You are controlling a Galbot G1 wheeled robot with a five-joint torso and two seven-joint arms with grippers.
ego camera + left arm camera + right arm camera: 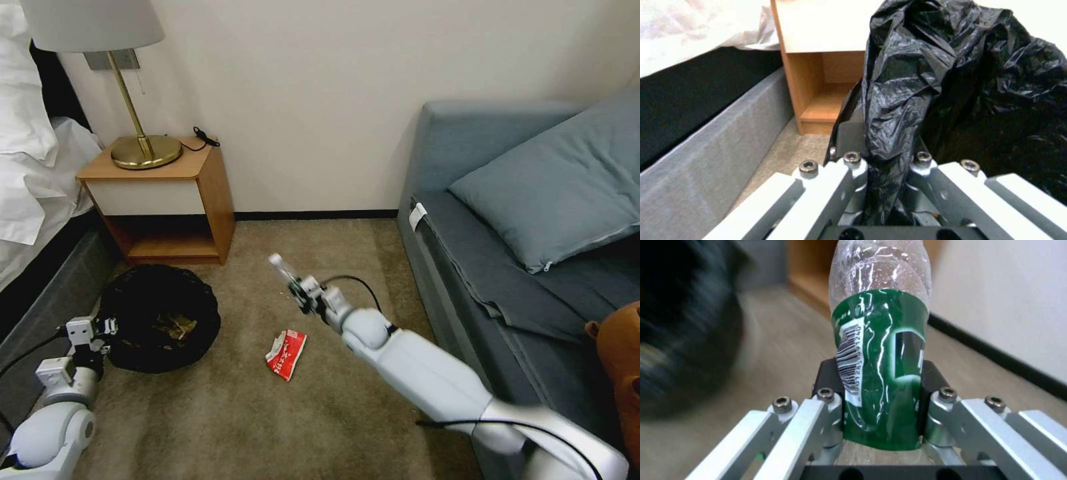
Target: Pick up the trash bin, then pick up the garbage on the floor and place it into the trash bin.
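Note:
The trash bin (159, 319), wrapped in a crinkly black bag, sits low at the left beside the bed. My left gripper (100, 328) is shut on the bag's rim (889, 133) at the bin's left edge. Brown litter (177, 327) lies inside the bin. My right gripper (301, 288) is shut on a small clear bottle with a green label (880, 350), held above the carpet to the right of the bin, its clear end (281, 267) pointing up and left. A red-and-white packet (287, 353) lies on the carpet below the right arm.
A wooden nightstand (167, 193) with a brass lamp (137, 120) stands behind the bin. The bed (33, 200) runs along the left. A grey-blue sofa (527, 253) with a cushion fills the right, a brown plush bear (617, 360) at its edge.

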